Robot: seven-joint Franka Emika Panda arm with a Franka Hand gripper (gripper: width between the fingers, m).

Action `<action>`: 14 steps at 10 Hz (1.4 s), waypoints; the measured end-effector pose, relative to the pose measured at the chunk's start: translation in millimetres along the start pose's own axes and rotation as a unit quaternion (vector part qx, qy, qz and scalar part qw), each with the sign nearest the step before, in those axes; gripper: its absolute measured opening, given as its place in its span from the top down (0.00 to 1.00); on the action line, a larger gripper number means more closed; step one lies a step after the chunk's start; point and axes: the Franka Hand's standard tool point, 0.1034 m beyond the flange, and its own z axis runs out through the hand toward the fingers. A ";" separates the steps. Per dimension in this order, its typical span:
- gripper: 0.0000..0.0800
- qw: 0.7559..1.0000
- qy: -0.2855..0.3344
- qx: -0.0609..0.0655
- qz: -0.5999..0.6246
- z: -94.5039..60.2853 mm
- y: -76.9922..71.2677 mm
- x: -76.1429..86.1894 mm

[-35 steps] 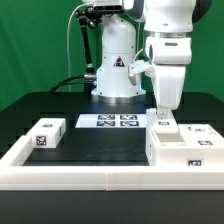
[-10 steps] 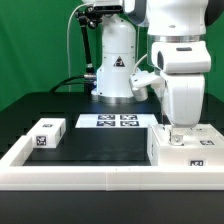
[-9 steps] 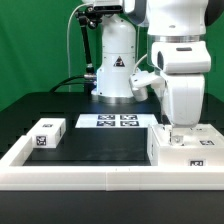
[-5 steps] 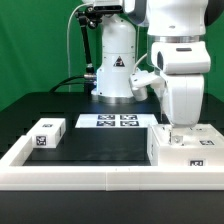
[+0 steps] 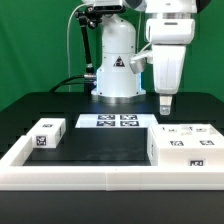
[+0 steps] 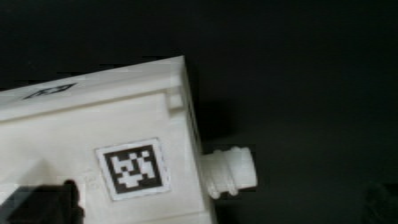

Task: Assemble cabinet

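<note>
The cabinet, a white boxy body with square tags, lies at the exterior view's right, against the low white rim. My gripper hangs above its far left part, clear of it, and holds nothing. In the wrist view the cabinet's white face carries a square tag, and a short round peg sticks out of its side. One dark fingertip shows at the picture's edge, far from the middle, so the jaws stand apart. The other finger is lost against the dark table.
A small white tagged block lies at the exterior view's left. The marker board lies in front of the robot base. A low white rim runs along the table's near edge.
My gripper has risen off the cabinet, where it sat low half a second ago. The cabinet has stayed in place. Its top tags now show.
</note>
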 end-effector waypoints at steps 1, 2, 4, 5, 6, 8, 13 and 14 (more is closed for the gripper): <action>0.00 1.000 0.001 -0.001 0.001 0.0 3.3 0.1; 0.00 1.000 0.001 -0.001 0.001 0.0 3.6 0.0; 0.00 0.998 0.002 0.000 0.058 0.4 3.2 0.7; 0.00 0.996 0.002 0.000 0.090 0.4 3.1 0.8; 0.00 0.991 0.004 -0.002 0.133 1.1 2.7 0.9; 0.00 0.965 0.012 -0.004 0.263 11.4 -13.0 -2.6; 0.00 0.873 0.021 0.012 0.488 13.1 -20.5 13.2; 0.00 0.851 0.024 0.018 0.524 13.0 -21.4 15.5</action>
